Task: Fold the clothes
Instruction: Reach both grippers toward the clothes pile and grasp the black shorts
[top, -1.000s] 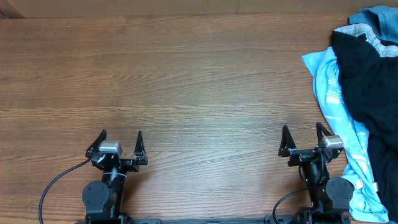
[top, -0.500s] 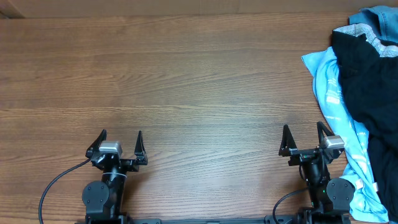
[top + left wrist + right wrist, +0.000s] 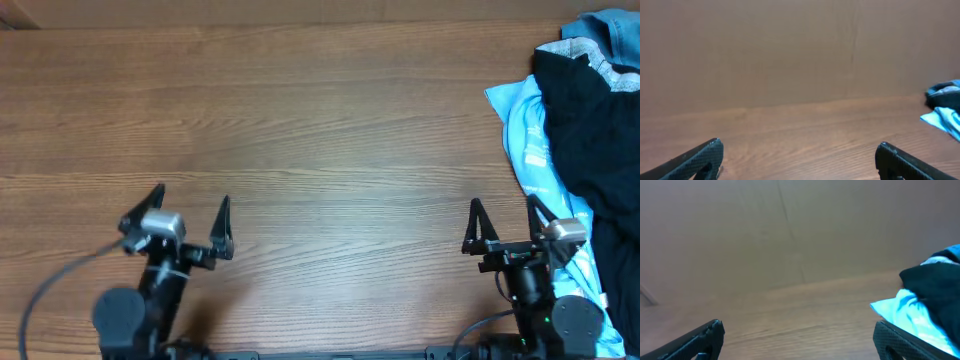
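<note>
Wood-grain table (image 3: 330, 120) fills the overhead view, brown and mostly bare, with two black robot arms at its near edge.

Left gripper (image 3: 192, 196) sits at the lower left. Its two pointed fingers are spread wide with nothing between them. The arm looks slightly smeared in this view, and a dark cable (image 3: 40, 300) curves away from its base. The left wrist camera shows the same gripper (image 3: 799, 146) as two black fingertips at the bottom corners, spread apart over bare wood, with a plain brown wall (image 3: 790, 50) behind.

Right gripper (image 3: 504, 202) sits at the lower right, also spread wide and holding nothing. In its own wrist camera, the right gripper (image 3: 798, 325) again shows only two black tips, far apart above the table.

Clothes (image 3: 590, 130) lie in a loose, unfolded pile at the right edge of the table, well apart from the left gripper and just to the right of the right one. A black garment (image 3: 590, 140) lies on top. A light blue garment (image 3: 530, 140) spreads out under it and runs down beside the right arm's base. A denim-blue piece (image 3: 600, 25) shows at the far corner, with a pale grey band that may be a hem or waistband. Neither gripper touches the black garment.
</note>
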You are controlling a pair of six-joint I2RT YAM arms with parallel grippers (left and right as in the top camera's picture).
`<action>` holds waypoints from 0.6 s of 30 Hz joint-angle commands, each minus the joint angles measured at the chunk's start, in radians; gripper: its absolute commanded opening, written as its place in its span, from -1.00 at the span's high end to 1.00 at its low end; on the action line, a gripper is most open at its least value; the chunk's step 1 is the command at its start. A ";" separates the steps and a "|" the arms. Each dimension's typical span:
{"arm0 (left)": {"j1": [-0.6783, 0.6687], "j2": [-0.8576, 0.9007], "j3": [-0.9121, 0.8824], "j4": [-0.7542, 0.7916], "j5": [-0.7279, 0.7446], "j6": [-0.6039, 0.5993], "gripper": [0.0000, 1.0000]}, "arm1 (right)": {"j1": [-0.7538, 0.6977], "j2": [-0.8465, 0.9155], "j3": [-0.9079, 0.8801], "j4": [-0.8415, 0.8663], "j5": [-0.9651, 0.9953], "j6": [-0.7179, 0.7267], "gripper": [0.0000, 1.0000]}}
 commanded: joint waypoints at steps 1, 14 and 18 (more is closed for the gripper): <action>0.004 0.272 0.260 -0.082 0.081 0.020 -1.00 | -0.006 0.117 0.170 -0.052 0.008 0.008 -1.00; -0.078 1.104 1.195 -0.756 0.132 0.169 -1.00 | -0.007 1.191 1.326 -0.793 -0.001 -0.079 -1.00; -0.089 1.212 1.211 -0.732 0.151 0.164 -1.00 | -0.013 1.415 1.413 -0.784 0.008 -0.078 -1.00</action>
